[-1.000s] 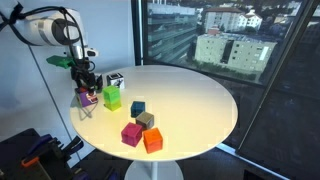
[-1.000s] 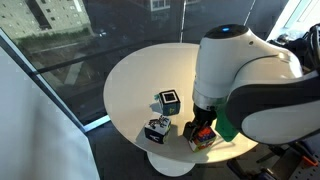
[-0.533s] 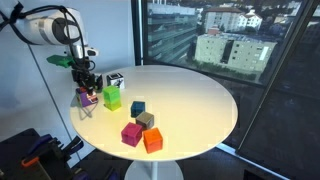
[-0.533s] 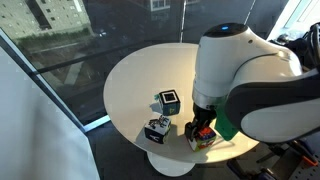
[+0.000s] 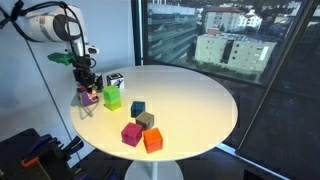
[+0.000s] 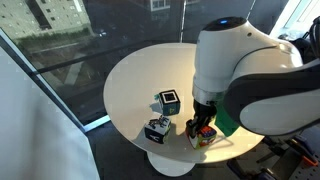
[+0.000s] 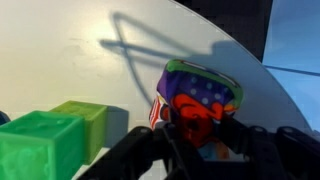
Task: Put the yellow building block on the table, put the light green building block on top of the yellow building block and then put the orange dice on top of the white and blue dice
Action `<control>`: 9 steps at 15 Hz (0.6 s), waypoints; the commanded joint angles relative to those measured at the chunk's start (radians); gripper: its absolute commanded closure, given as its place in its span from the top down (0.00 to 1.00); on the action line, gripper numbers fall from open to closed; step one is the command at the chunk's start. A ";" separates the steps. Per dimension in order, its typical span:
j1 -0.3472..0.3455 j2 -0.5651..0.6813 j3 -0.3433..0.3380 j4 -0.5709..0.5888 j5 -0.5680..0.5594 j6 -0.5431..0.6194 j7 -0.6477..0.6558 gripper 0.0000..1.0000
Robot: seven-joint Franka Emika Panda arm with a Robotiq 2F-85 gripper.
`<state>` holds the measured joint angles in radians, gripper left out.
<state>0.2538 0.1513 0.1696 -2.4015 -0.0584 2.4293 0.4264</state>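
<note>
My gripper [image 7: 202, 142] reaches down at the edge of the round white table [image 5: 190, 95] and is shut on the orange dice [image 7: 200, 100]. Its dark fingers [image 7: 150, 150] press both sides of the dice's orange-red face, under a purple top. Both exterior views show the dice [image 5: 88, 98] [image 6: 203, 135] low at the table top, under the gripper. Just beside it, the light green building block [image 7: 35, 145] [image 5: 111, 93] sits on the yellow building block [image 7: 88, 118]. The white and blue dice [image 6: 155, 130] rests on the table a short way from the gripper.
A green-and-white die [image 6: 168, 100] stands beyond the white one. Teal [image 5: 137, 108], tan [image 5: 146, 120], pink [image 5: 131, 134] and bright orange [image 5: 152, 140] cubes cluster toward the table's front. The table rim runs close by the gripper, and window glass stands behind the table.
The fingers have closed in onto the orange dice. The arm has barely shifted, and the blocks and other dice have stayed put.
</note>
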 commanded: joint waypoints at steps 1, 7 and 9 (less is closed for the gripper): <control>-0.013 -0.033 -0.003 0.021 0.013 -0.051 -0.024 0.12; -0.033 -0.065 -0.009 0.058 0.018 -0.089 -0.031 0.10; -0.041 -0.072 -0.010 0.074 0.026 -0.100 -0.036 0.10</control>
<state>0.2275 0.1042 0.1618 -2.3546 -0.0574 2.3734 0.4230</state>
